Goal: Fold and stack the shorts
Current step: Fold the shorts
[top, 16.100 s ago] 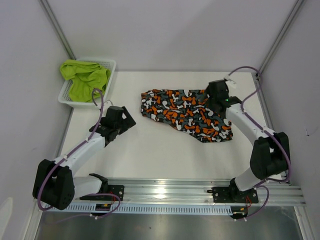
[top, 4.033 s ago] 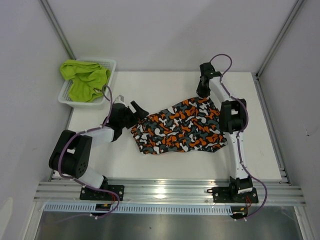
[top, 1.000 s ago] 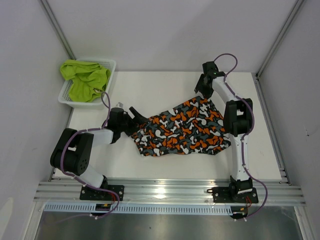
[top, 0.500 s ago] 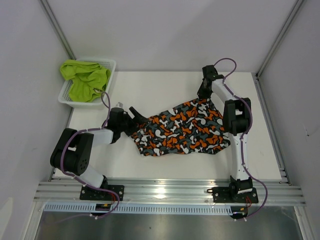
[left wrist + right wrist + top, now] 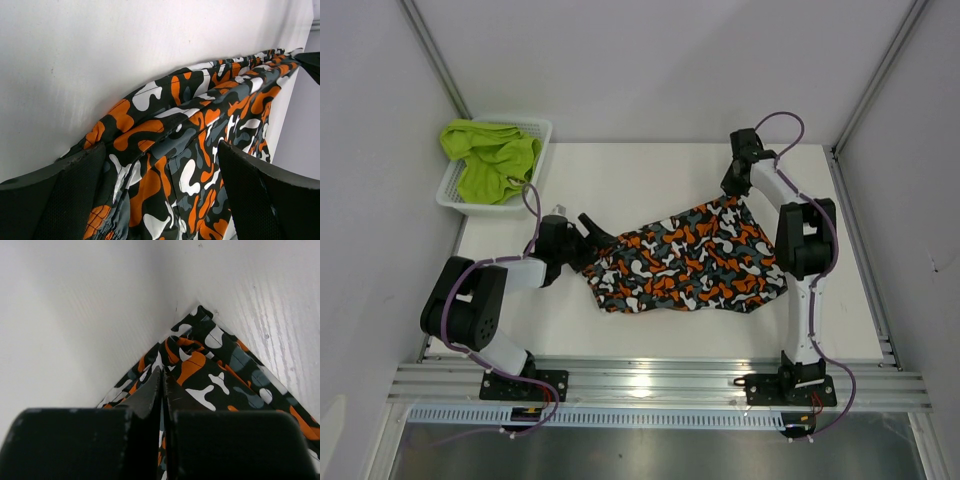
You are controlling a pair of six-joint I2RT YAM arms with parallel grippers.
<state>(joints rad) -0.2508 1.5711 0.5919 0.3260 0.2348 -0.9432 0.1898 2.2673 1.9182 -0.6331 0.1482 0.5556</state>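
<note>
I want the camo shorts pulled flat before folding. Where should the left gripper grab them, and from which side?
Grip the camo shorts by the bunched left edge, coming low from the left: it lies inside the open left gripper, opposite the far corner the right gripper pinches.

I'm looking down on the whole table [image 5: 650,170] from high behind its near edge. My left wrist camera is sitting low and close, facing right across the camouflage shorts [image 5: 175,150]; the right one is hovering tight over their far right corner. All three are sharing that cloth.
</note>
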